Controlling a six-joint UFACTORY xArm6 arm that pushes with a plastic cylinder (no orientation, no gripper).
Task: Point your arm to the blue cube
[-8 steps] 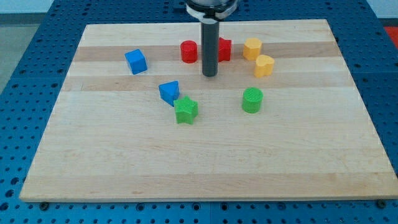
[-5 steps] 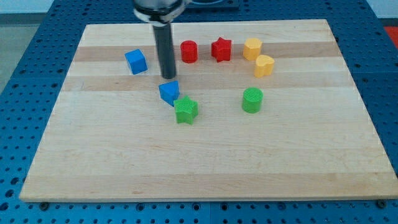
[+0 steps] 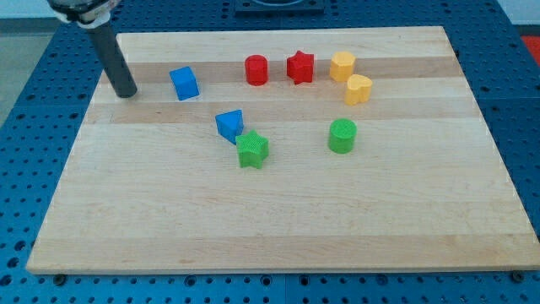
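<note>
While my tip (image 3: 126, 94) rests on the wooden board (image 3: 278, 228) near its left edge toward the view's top, the blue cube (image 3: 184, 83) sits to the tip's right, near but apart from it, with only bare wood between the two. The rod has no hand or jaws, so there is nothing to open or close and it holds nothing.

Below and to the right of the cube lies a second blue block (image 3: 229, 124), its shape hard to make out, and the green star (image 3: 252, 149) touches that block's lower right corner. Along the top of the board, to the cube's right, stand the red cylinder (image 3: 256, 69) and just beside it the red star (image 3: 299, 67). Further right come two yellow blocks, the upper yellow block (image 3: 342, 65) and the lower yellow block (image 3: 359, 88), very close together, though I cannot tell whether they touch. The green cylinder (image 3: 342, 135) stands alone below them, well apart from the green star.

Nothing on the board holds anything else; every block lies straight on the wood. The board itself lies on a blue perforated table (image 3: 34, 127)
</note>
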